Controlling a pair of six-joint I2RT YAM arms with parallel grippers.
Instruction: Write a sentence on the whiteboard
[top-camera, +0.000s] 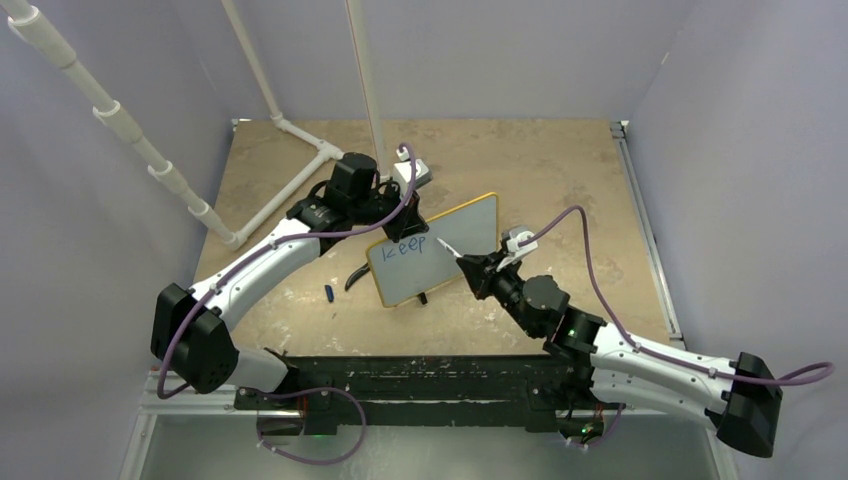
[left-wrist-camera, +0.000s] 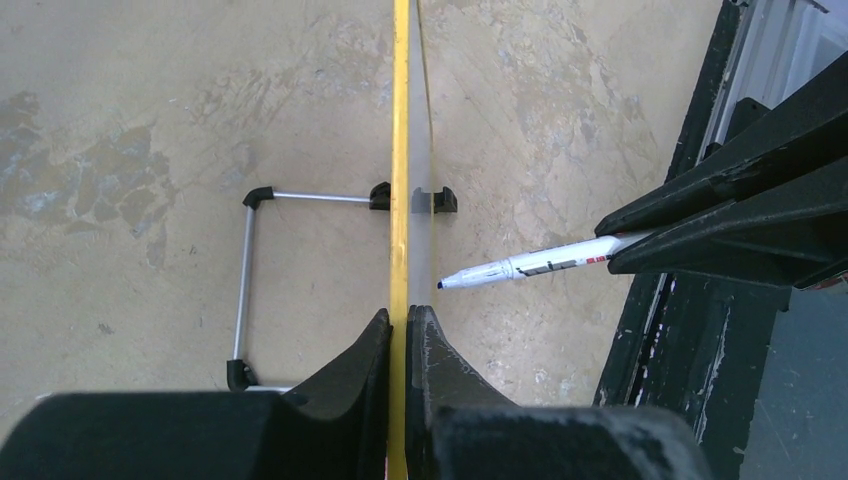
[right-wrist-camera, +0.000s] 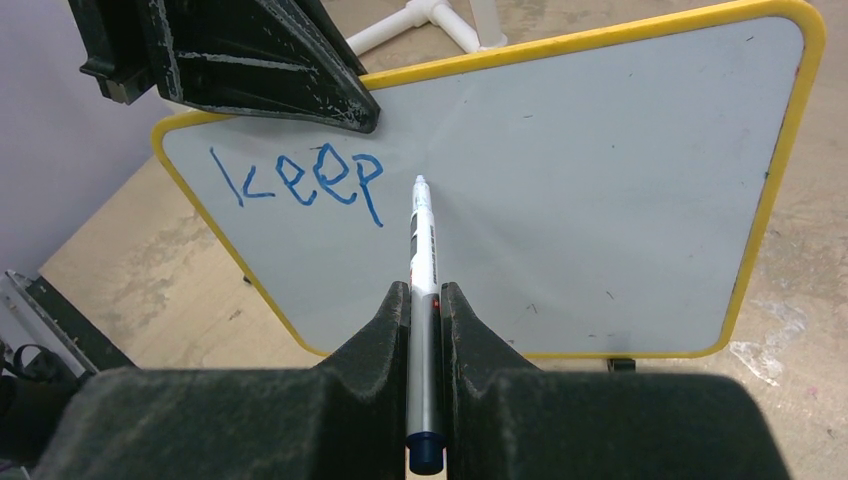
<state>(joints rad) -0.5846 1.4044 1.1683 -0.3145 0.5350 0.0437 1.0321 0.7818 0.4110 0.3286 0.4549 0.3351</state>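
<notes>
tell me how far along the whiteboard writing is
Done: the sentence has only its first word, "keep", in blue at the upper left of the whiteboard. In hand: the left gripper is shut on the board's yellow top edge, and the right gripper is shut on the marker, its tip close by just right of the p. Left: every later word; the rest of the board is blank.

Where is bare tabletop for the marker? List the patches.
Bare: between the whiteboard and the table's right rail; the far strip behind the board. Crowded: left of the board, by the left gripper, blue cap and white pipes.
</notes>
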